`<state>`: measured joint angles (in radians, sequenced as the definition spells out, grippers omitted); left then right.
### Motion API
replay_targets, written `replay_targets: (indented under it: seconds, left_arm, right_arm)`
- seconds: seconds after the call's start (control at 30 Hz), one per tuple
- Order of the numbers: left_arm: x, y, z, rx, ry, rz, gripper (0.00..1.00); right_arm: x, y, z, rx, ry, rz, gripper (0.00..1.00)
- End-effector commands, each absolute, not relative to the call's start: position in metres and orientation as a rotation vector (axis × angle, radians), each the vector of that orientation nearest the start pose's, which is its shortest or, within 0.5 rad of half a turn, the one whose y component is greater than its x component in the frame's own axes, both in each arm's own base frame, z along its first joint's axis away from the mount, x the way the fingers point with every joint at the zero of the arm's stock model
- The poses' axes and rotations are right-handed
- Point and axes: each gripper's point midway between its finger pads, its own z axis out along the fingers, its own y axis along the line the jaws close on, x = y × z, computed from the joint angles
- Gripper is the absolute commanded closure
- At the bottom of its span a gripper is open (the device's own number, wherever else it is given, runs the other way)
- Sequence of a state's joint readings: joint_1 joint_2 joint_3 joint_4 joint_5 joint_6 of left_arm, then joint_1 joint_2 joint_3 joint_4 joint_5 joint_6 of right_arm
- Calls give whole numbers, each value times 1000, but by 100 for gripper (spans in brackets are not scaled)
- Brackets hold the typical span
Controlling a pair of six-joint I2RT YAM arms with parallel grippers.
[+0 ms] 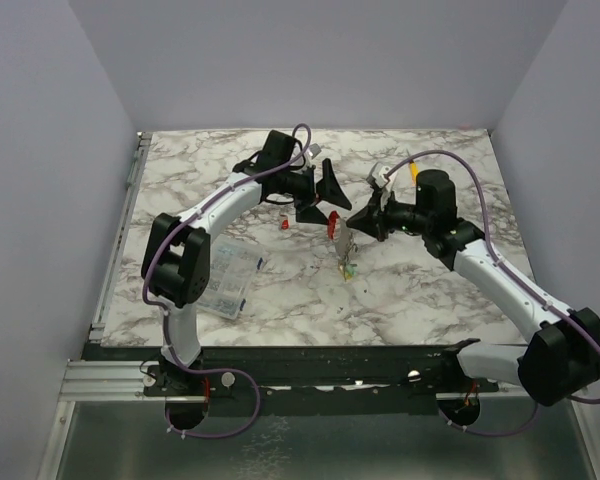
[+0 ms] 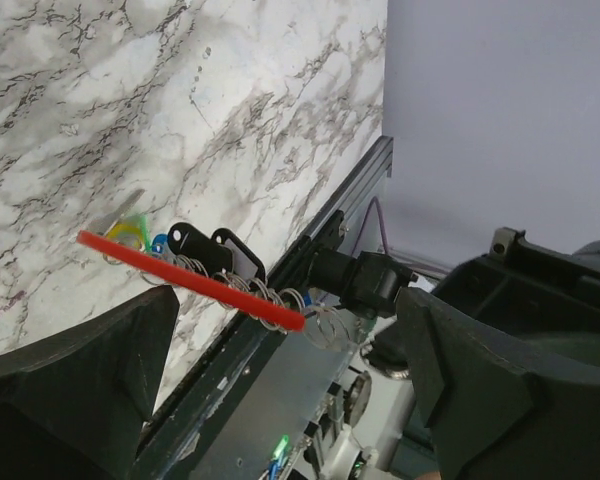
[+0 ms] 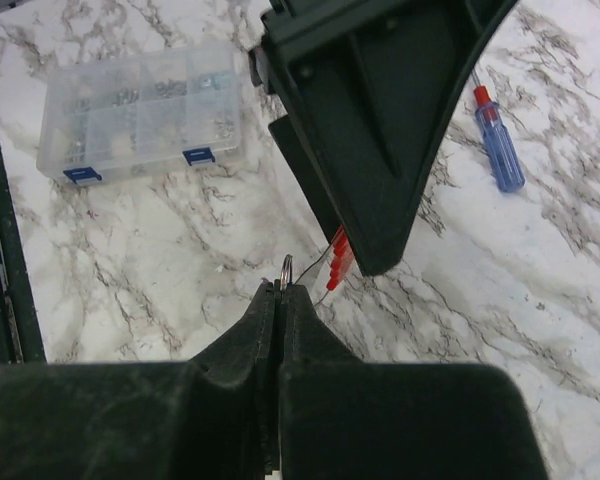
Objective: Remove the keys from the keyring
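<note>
Keyring up off the marble table, held by the right gripper with its jaws pressed together on a small wire ring at the keyring's end. The left gripper hangs beside the keyring, jaws spread wide and holding nothing. Keys bunch toward the keyring's other end, with more wire rings strung along it. The step in hand looks like lining up a grab. Next, the left jaws need to close on the keyring's red strip.

White arms — black joints, purple cables
</note>
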<state>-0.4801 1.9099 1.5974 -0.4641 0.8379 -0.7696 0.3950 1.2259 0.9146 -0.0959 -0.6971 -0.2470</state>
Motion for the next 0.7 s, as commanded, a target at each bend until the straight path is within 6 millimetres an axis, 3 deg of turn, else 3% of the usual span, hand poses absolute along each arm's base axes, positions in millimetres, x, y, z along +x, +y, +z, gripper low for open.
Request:
replay_targets:
  seconds: [0.0,0.1,0.17,0.23,0.37,0.6,0.63,0.67]
  left_arm:
    - [337,-352,197,65,2606,-1604,1]
    - [340,-354,192,52,2610,-1608,2]
    - [342,-355,193,58,2601,-1613,12]
    - [343,-356,195,72,2592,-1621,24]
    - [346,-357,200,110,2562,-1622,61]
    - [349,-355,212,206,2493,-1599,100]
    - [348,-354,214,232,2475,-1588,100]
    - [348,-353,217,258,2455,-1575,100]
  right_arm:
    - [304,256,258,-1032,1528,790,99]
    - [299,264,258,-1056,1514,811,99]
    - [297,268,256,-1072,1515,826,99]
    - [296,271,253,-1083,1518,832,99]
    - [298,273,253,-1091,1516,833,99]
    - [290,272,256,-1099,1539,862,99]
    - [286,271,257,-1102,1543,874,94]
    - [283,271,259,-1099,1547,888,82]
